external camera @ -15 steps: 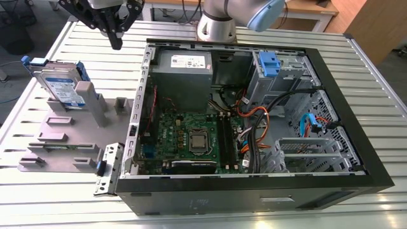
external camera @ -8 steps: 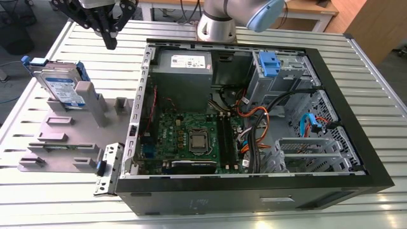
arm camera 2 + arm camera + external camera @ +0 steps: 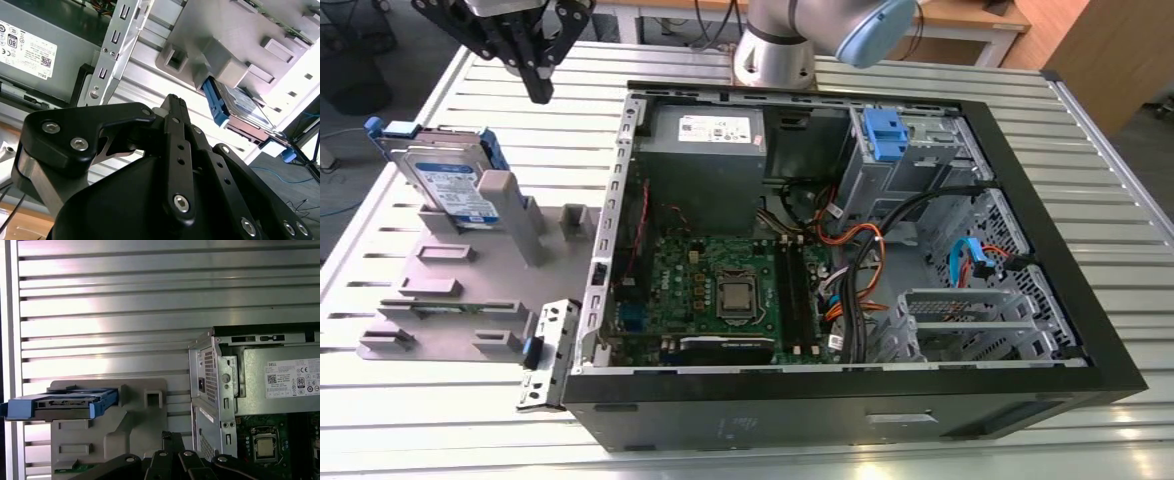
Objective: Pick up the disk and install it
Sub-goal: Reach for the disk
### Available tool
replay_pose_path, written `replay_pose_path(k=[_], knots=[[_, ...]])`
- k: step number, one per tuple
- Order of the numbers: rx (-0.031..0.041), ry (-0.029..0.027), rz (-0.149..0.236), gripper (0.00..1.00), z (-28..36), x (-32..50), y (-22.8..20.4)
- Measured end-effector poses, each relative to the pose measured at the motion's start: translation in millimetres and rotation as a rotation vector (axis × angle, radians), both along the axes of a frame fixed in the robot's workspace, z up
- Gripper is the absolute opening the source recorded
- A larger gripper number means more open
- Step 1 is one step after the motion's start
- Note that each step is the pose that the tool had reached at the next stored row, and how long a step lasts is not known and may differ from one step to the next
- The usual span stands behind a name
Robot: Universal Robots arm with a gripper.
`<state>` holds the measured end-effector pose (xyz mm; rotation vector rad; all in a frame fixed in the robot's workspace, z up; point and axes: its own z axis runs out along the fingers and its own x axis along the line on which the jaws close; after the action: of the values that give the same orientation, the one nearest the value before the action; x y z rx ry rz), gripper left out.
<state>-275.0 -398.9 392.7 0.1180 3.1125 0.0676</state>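
Fingers: the black fingers [image 3: 536,82] are closed tip to tip with nothing between them. They hang above the slatted aluminium desk [image 3: 454,440].
Disk: the flat silver rectangular disk with blue plastic rails [image 3: 451,185] stands on edge in a grey plastic holder [image 3: 447,290]. It is below the fingers and off to one side, apart from them.
Case: an open black computer case [image 3: 854,405] lies on the fingers' other side.
Exterior view: presents the disk's white-and-blue label face and the case's green motherboard [image 3: 720,290].
First wrist view: presents the disk's thin edge [image 3: 60,406], beyond the fingers [image 3: 172,437].
Second wrist view: presents a blue rail of the disk [image 3: 216,105] past the fingers [image 3: 173,102].
Count: one disk, one holder, one case, one grey power-supply box [image 3: 707,135], one blue-tabbed metal drive cage [image 3: 887,150].
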Motion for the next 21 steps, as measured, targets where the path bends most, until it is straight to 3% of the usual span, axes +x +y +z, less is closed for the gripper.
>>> replay_pose_path(k=[9, 21], knots=[[0.0000, 0.0000, 0.000, 0.11, -0.1, -11.3, 0.0], [0.0000, 0.0000, 0.000, 0.11, -0.1, -12.4, 0.0]])
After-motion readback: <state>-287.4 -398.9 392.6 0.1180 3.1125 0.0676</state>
